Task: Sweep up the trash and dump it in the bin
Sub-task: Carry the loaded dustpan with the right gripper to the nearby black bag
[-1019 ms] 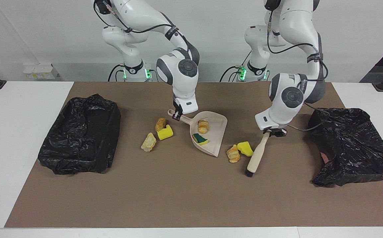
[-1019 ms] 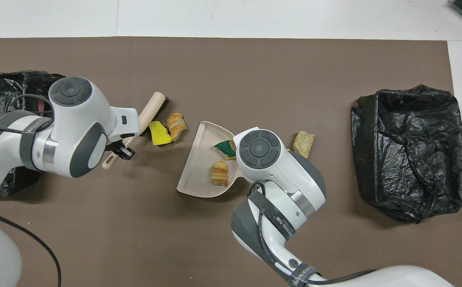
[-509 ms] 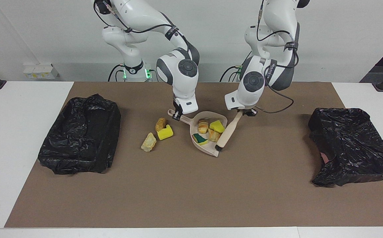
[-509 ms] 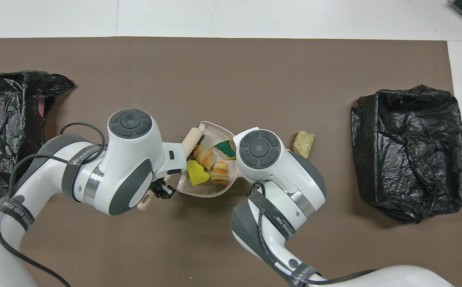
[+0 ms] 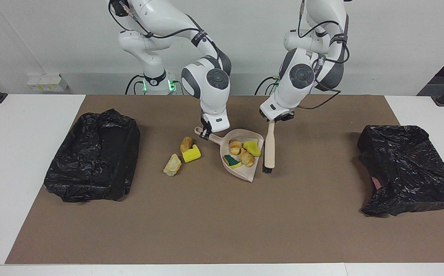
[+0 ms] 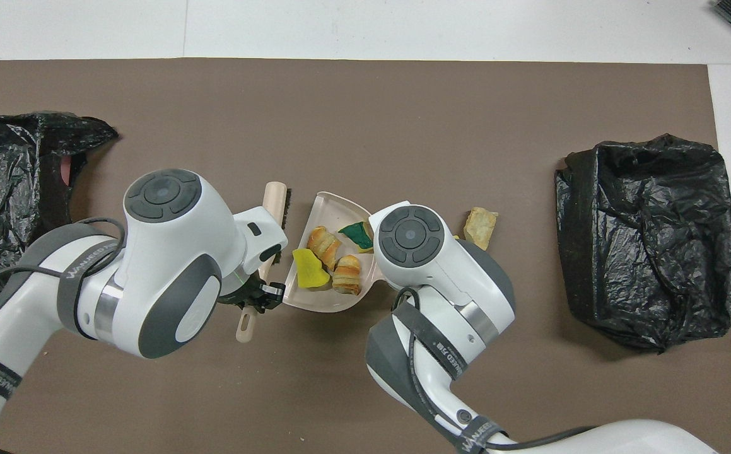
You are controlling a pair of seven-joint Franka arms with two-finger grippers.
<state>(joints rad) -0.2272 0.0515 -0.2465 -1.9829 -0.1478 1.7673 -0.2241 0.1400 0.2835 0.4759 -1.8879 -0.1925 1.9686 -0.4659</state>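
My left gripper [image 5: 276, 118] is clamped on the handle end of the beige brush [image 5: 269, 147], which hangs with its dark bristles clear of the brown mat [image 5: 214, 214], just beside the open edge of the dustpan [image 5: 253, 135] on the side toward my left arm's end of the table. My right gripper [image 5: 205, 133] is closed on the dustpan's handle, and the pan lies flat on the mat between my two hands. Four bits of the trash [image 5: 247, 158] sit inside the pan: a golden pastry lump [image 5: 235, 146] nearest my right gripper, a bright yellow sponge chunk [image 5: 252, 148] beside it toward the brush, a second pastry lump against that sponge, and a yellow-green sponge [image 5: 230, 161] farther from the pan's open edge. Three more bits lie on the mat toward my right arm's end: a brown pastry lump [image 5: 185, 144] touching a yellow sponge [image 5: 191, 154], and a pale pastry lump [image 5: 172, 165] just beside them, a little farther from me. Well apart from all this, a black bin bag [image 5: 93, 155] sits at my right arm's end of the table, and another black bag [image 5: 409, 168] at my left arm's end.
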